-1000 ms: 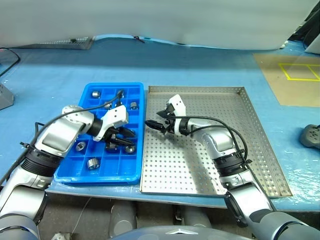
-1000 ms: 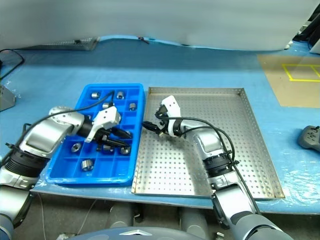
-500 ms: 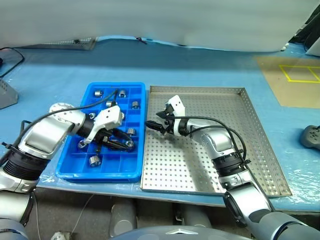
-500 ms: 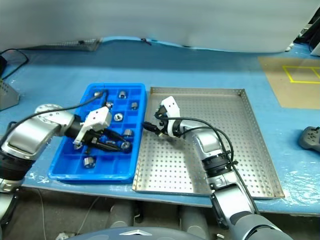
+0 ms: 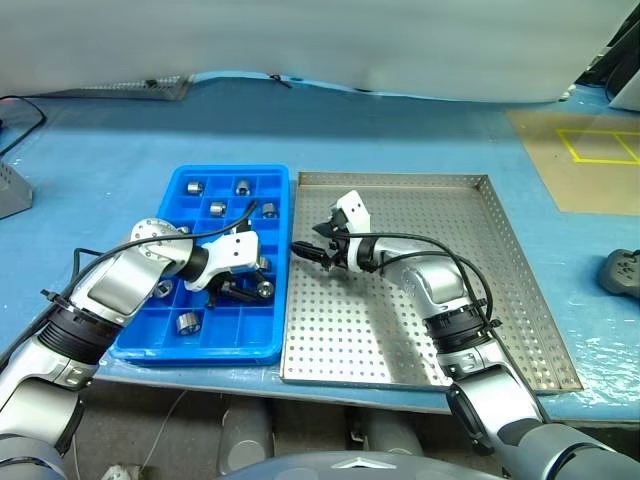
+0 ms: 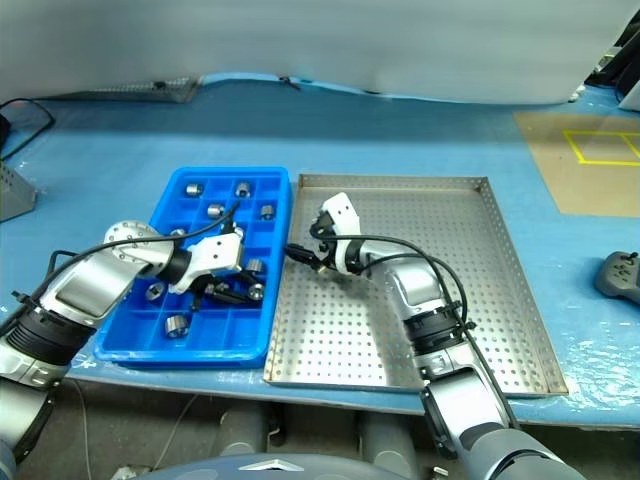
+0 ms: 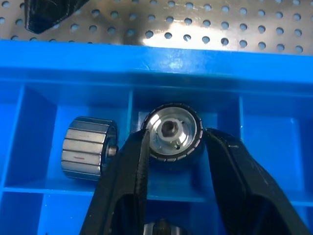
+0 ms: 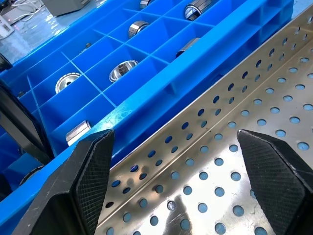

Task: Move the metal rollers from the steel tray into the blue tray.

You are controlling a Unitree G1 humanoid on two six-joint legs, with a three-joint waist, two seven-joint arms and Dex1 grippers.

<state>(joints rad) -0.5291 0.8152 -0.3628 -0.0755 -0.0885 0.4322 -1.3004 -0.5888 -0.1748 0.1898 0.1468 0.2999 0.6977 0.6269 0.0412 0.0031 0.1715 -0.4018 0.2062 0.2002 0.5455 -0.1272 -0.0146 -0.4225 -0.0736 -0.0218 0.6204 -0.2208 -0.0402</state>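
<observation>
While the head camera looks down over both arms, the blue tray point(image 5: 205, 345) lies on the blue table cover point(image 5: 420, 130) with its long edge just beside the left rim of the steel tray point(image 5: 520, 290). Several metal rollers sit singly in the blue tray's compartments, among them one at the far end point(image 5: 196, 186) and one near the front point(image 5: 185, 323). The left gripper point(image 5: 240, 290) reaches down into the blue tray toward the side nearest the steel tray, its black fingers drawn close around a roller point(image 5: 264, 288). The right gripper point(image 5: 305, 250) hangs over the steel tray's left edge, pointing at the blue tray, and holds nothing. No roller can be made out on the steel tray's perforated floor

Seen from the left wrist, the two black fingers point(image 7: 127, 181) stand on either side of a roller point(image 7: 172, 131) that shows its round face and dark centre hole. Both inner faces press its rim, and it sits in a compartment next to the tray's wall. A second roller point(image 7: 88, 147) lies on its side in the neighbouring compartment

From the right wrist, the fingers point(image 8: 95, 166) stand wide apart with bare perforated steel point(image 8: 234, 161) between them. Beyond the steel rim rises the blue tray's wall point(image 8: 161, 73), with rollers such as one point(image 8: 122, 71) resting in the cells behind it
</observation>
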